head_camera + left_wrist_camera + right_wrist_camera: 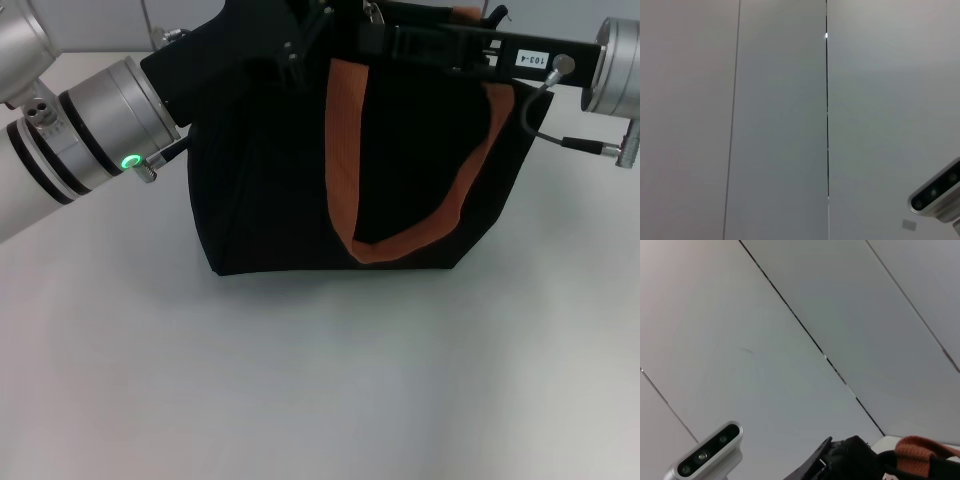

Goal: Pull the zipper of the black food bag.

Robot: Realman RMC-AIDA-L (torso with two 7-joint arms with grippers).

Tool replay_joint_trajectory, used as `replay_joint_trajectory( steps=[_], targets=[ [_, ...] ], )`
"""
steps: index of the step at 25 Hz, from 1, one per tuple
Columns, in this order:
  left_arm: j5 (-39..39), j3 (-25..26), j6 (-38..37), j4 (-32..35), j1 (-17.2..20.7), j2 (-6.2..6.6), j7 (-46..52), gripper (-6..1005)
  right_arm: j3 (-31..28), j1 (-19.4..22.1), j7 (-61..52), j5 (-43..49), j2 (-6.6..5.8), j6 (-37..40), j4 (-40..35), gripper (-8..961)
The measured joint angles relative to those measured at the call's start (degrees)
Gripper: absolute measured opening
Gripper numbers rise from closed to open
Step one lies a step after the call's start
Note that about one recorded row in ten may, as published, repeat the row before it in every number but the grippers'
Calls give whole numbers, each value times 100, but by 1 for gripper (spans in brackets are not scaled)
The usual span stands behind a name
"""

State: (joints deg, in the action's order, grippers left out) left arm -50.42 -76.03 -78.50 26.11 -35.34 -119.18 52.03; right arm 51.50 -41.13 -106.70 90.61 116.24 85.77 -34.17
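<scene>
Hands meet over the top of the boxy black fabric food bag (400,170), both at its upper edge in the head view. The left hand (300,45) reaches in from the left on a silver cylindrical arm with a green ring light, its dark end lying against the bag's top left corner; whether it is spread or pressed together cannot be told, since black parts merge with black fabric. The right hand (400,40) comes in from the right as a long black bar bearing a small white label, stretched across the bag's top towards the middle; its state cannot be told either. A small silver metal zipper pull (372,14) shows at the very top edge, just beside the right hand's tip. The bag stands upright on the plain white table (320,380), near its far side, with an orange-brown webbing loop handle (345,150) hanging down its front face. The right wrist view catches a bit of black fabric and orange webbing against a pale panelled wall (790,340)
</scene>
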Motion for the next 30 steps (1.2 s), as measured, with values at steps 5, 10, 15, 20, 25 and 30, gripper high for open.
replay_joint_trajectory(
  steps=[5,10,15,20,25,30],
  targets=[
    [1,1,0,0,4,0,0,76,0,-26,0,1,14,-11,0,212],
    [2,0,-1,0,8,0,0,77,-113,-5,-1,1,27,-8,13,206],
    [1,0,-4,-1,10,0,0,77,-175,18,13,-2,34,-11,23,193],
    [1,0,-13,-1,9,0,0,78,-170,17,9,8,22,-11,25,39],
    [0,-1,-14,-2,13,1,0,79,-141,-30,6,33,12,-18,25,1],
    [7,-43,-4,-87,63,1,-55,79,-36,-193,-298,198,1,-215,26,-1]
  ],
)
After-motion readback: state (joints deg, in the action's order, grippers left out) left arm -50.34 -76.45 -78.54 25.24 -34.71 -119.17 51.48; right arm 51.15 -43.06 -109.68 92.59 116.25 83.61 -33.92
